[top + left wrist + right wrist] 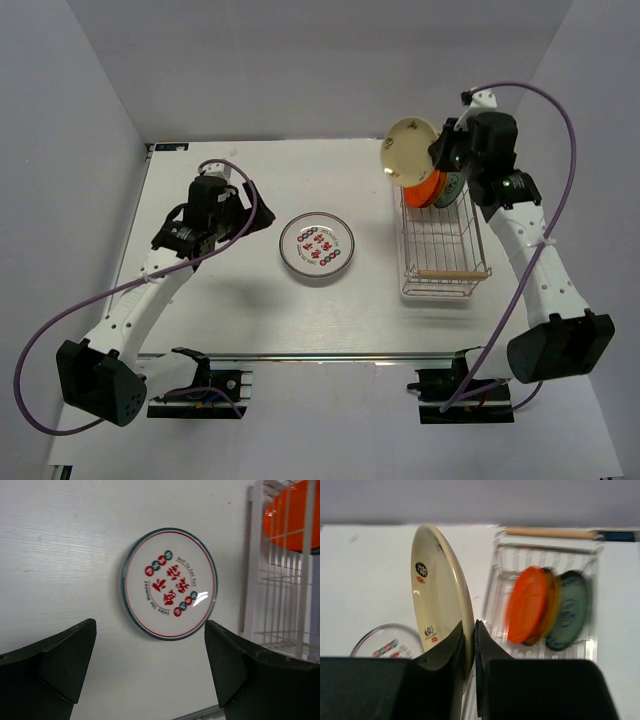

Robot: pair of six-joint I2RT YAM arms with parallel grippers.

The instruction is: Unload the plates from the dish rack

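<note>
My right gripper (437,157) is shut on the rim of a cream-white plate (410,150) with small black and red marks, and holds it upright above the far end of the chrome wire dish rack (445,272). In the right wrist view the fingers (454,645) pinch the plate's (437,590) edge. An orange-red plate (529,605) and a dark teal plate (570,611) stand in the rack. A white plate with a teal-red rim ring and red circle marks (316,245) lies flat mid-table. My left gripper (150,665) is open and empty, hovering near that plate (170,584).
The rack's near wooden handle (452,273) lies across its front end; the far handle (550,531) shows in the right wrist view. The rack's wire wall (280,580) stands just right of the flat plate. White walls enclose the table on three sides.
</note>
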